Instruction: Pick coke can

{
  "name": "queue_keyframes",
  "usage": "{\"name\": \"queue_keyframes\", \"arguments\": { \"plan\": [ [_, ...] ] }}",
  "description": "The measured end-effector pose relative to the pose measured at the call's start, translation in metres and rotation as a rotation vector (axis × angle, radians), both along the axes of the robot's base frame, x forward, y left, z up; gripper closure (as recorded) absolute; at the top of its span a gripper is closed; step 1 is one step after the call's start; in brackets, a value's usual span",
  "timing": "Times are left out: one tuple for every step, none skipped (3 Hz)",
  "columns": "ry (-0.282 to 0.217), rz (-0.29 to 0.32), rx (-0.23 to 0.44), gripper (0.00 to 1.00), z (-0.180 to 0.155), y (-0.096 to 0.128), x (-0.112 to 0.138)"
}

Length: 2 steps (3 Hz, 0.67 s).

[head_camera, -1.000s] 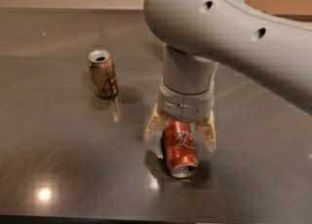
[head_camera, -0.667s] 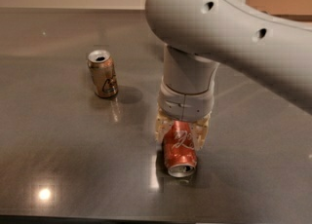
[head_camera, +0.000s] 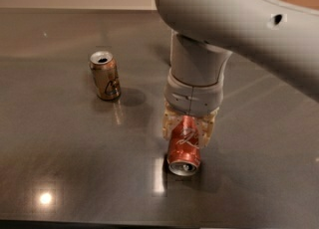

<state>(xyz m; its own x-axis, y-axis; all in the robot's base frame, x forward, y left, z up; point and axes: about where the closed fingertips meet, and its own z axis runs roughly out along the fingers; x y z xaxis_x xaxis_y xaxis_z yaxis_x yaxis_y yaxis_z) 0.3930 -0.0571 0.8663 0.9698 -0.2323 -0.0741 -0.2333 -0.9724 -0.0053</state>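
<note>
The coke can [head_camera: 184,148], red with white script and a silver end facing the camera, lies on its side on the dark table [head_camera: 60,163] at centre right. My gripper [head_camera: 188,127] comes straight down over the can's far end. Its cream fingers [head_camera: 169,124] press against both sides of the can, shut on it. The grey arm [head_camera: 234,19] fills the upper right and hides the table behind it.
A brownish-gold can [head_camera: 105,75] stands upright on the table to the left, well apart from the gripper. The table's front edge runs along the bottom of the view. A pale wall lies behind the far edge.
The fingers have closed in from a spread stance onto the sides of the coke can. The can has shifted slightly; the brownish-gold can has not moved.
</note>
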Motion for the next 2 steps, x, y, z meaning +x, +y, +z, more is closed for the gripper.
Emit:
{"name": "queue_keyframes", "arguments": {
  "plan": [
    [-0.002, -0.073, 0.025, 1.0, 0.031, 0.004, 0.011],
    [-0.057, -0.12, 0.068, 1.0, 0.068, 0.011, 0.021]
  ]
}}
